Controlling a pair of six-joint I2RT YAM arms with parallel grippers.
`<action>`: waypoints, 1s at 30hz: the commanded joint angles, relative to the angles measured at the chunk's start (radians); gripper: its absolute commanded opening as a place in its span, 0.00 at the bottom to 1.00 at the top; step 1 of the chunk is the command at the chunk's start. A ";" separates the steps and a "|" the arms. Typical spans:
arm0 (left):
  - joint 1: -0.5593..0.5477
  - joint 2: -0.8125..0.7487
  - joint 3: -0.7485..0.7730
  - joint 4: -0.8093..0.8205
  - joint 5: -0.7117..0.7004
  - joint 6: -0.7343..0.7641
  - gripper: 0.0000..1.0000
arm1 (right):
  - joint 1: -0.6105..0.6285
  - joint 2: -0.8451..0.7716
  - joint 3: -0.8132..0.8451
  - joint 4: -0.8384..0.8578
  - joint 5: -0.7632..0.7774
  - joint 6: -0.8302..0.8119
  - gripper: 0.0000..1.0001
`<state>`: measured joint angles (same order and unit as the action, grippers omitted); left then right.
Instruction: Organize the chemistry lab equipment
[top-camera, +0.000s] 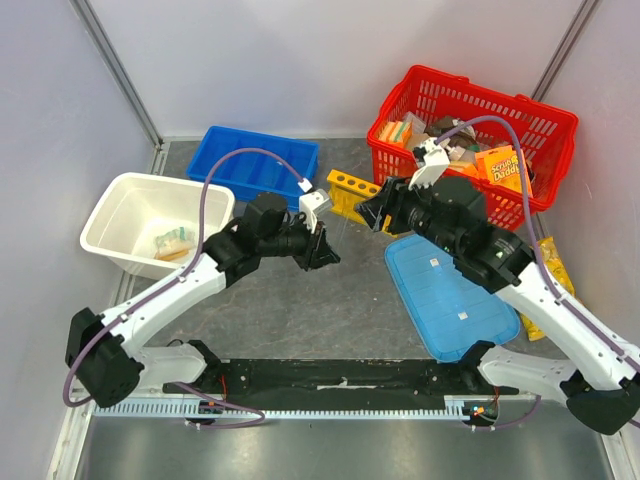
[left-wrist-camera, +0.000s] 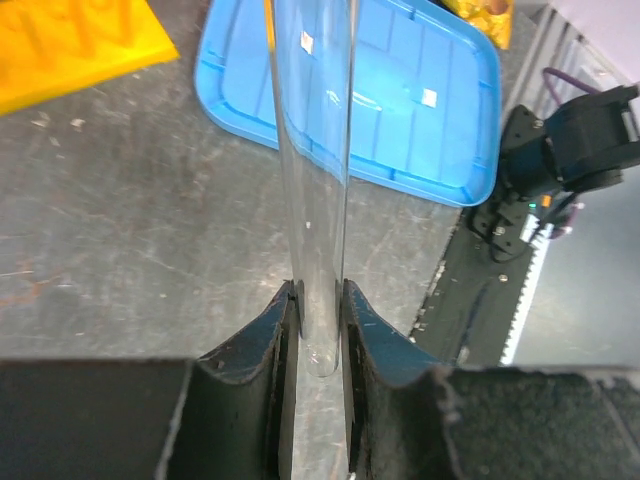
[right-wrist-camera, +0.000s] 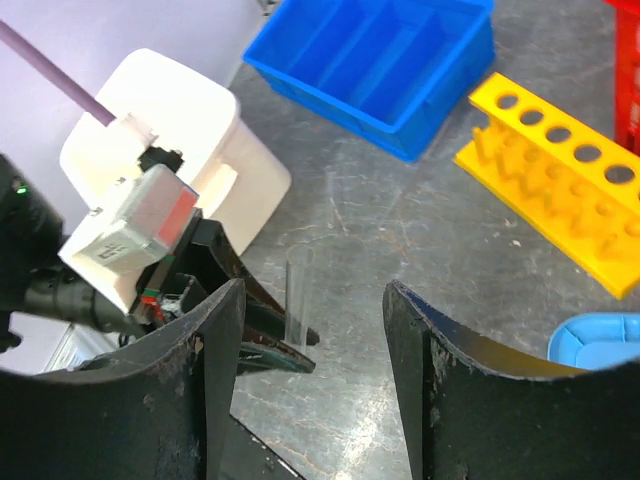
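Observation:
A thin clear tube (left-wrist-camera: 315, 180) stands upright between the fingers of my left gripper (left-wrist-camera: 318, 300), which is shut on its rounded lower end. In the top view the left gripper (top-camera: 325, 250) is mid-table, just left of the yellow test-tube rack (top-camera: 352, 192). My right gripper (top-camera: 372, 213) faces it from the right, close by. In the right wrist view the right gripper (right-wrist-camera: 313, 287) is open with nothing between its fingers. The tube (right-wrist-camera: 298, 290) is beyond them in the left gripper's fingers (right-wrist-camera: 270, 340). The rack (right-wrist-camera: 560, 190) lies at the right. A small clear bag (top-camera: 175, 243) sits in the white bin (top-camera: 120, 210).
A blue divided bin (top-camera: 255, 160) stands at the back, left of the rack. A blue lid (top-camera: 450, 290) lies flat under the right arm. The red basket (top-camera: 470, 130) of packs is at the back right, and a yellow chip bag (top-camera: 550, 270) lies at the right edge.

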<state>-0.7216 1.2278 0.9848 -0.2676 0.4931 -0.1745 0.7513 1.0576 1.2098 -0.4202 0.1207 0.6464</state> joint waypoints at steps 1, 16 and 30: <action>-0.002 -0.050 0.005 -0.022 -0.108 0.161 0.18 | -0.038 0.033 0.115 -0.090 -0.271 -0.099 0.65; -0.002 -0.099 -0.041 0.031 -0.125 0.173 0.18 | -0.050 0.232 0.235 -0.132 -0.403 -0.137 0.59; -0.002 -0.088 -0.043 0.031 -0.134 0.211 0.18 | -0.052 0.286 0.244 -0.097 -0.322 -0.108 0.48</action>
<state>-0.7216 1.1435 0.9421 -0.2756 0.3668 -0.0105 0.7029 1.3300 1.4109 -0.5522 -0.2169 0.5312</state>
